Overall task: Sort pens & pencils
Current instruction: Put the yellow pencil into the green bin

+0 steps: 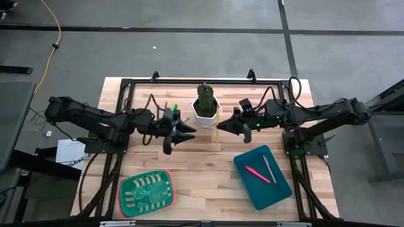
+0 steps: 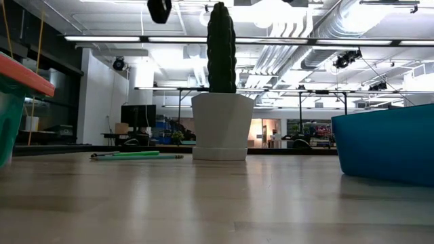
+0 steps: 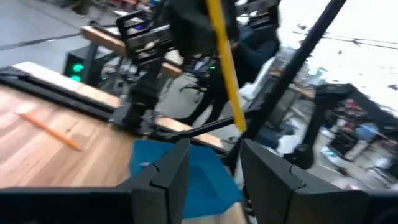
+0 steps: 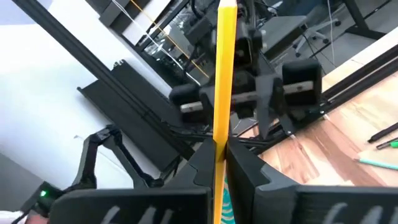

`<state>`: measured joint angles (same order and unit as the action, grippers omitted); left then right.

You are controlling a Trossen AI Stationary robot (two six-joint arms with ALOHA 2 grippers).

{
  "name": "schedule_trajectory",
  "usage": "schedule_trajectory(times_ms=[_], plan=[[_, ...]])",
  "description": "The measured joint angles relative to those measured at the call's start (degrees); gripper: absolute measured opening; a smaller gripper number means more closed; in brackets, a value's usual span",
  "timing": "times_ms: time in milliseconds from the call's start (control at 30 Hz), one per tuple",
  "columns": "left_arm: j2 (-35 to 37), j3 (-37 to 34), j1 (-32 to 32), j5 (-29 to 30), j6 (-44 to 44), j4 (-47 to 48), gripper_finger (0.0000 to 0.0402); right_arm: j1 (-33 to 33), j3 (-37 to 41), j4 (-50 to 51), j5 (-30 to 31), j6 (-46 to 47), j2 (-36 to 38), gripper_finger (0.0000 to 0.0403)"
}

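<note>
My right gripper [image 1: 222,126] is near the table's middle, just right of the white cactus pot [image 1: 206,110], and is shut on a yellow pencil [image 1: 218,129]. My left gripper [image 1: 183,131] hovers open left of the pot, facing the right one; in its wrist view its fingers [image 3: 214,177] stand apart with the yellow pencil [image 3: 224,62] beyond them. An orange pencil [image 3: 50,130] lies flat on the wood. A green pen [image 2: 132,154] and slim sticks lie on the table left of the pot. A pink pen [image 1: 257,174] and a grey pen [image 1: 269,169] lie in the blue bin [image 1: 278,192]. My right gripper pinches the yellow pencil's shaft [image 4: 217,140] between its two fingers, coming level from the table's right with the fingers across the pencil. The pencil is lifted clear of the table and runs from the far side toward the near side, its longer part [image 4: 225,56] sticking out past the fingers.
A green tray with a red rim [image 1: 146,192] sits near the left near edge. The cactus pot [image 2: 222,125] stands at the far middle between both grippers. Black frame rails run along the table's far and side edges. Bare wood lies between tray and bin.
</note>
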<state>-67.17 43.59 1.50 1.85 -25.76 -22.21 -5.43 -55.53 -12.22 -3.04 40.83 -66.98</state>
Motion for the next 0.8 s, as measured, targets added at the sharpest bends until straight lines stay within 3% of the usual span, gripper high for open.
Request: schedule_trajectory(times_ms=[367, 800], plan=[[-4.7, 0.0, 0.0, 2.3, -0.3, -8.2, 0.0133, 0.0, 0.0, -0.1, 0.6, -1.3, -2.9, 0.0006], [-5.9, 0.0, 0.0, 4.1, -1.6, -8.5, 0.0133, 0.0, 0.1, -3.9, 0.0, -1.3, -7.4, 0.0006]])
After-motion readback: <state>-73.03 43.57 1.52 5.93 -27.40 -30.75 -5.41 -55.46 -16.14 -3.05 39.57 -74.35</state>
